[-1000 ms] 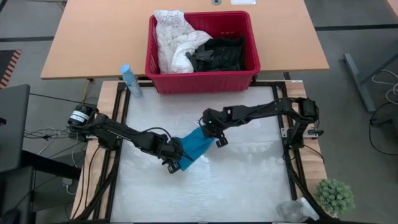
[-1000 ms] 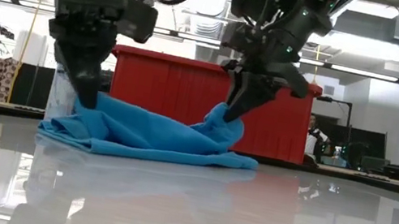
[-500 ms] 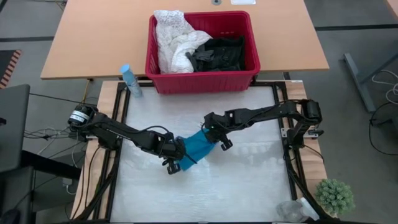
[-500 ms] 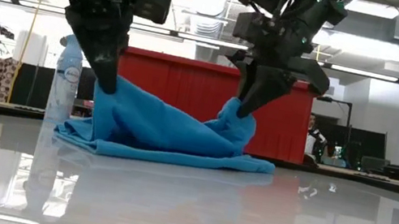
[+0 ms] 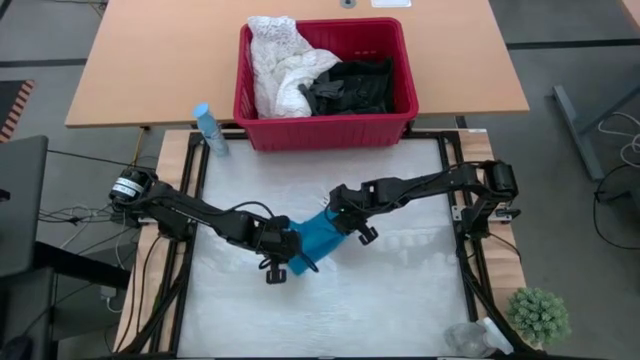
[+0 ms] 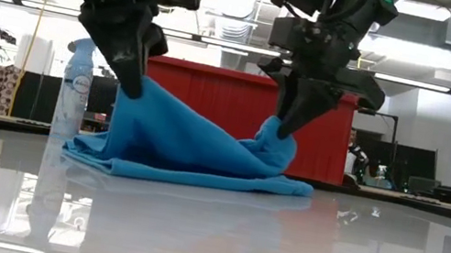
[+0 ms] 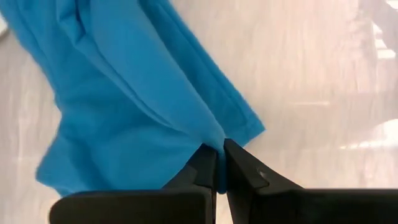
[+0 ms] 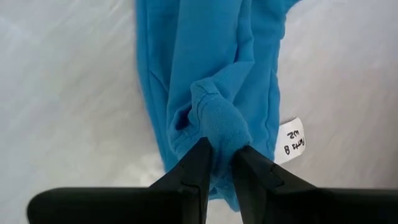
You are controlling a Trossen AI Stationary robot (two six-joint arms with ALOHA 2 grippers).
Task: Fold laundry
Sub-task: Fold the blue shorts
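White and shiny, the bench (image 5: 380, 300) carries a small teal garment (image 5: 318, 236) near its middle. My left end effector (image 5: 293, 252) is squeezed tight on one edge of the cloth and lifts it up into a peak. My right end effector (image 5: 343, 222) pinches a bunched fold on the garment's other side. Level with the bench top, I see the cloth hang between both like a tent. My right wrist camera shows a white tag (image 8: 292, 140) with writing. Far behind, a red basket (image 5: 325, 130) holds white laundry (image 5: 280, 65) and dark clothes (image 5: 350, 88).
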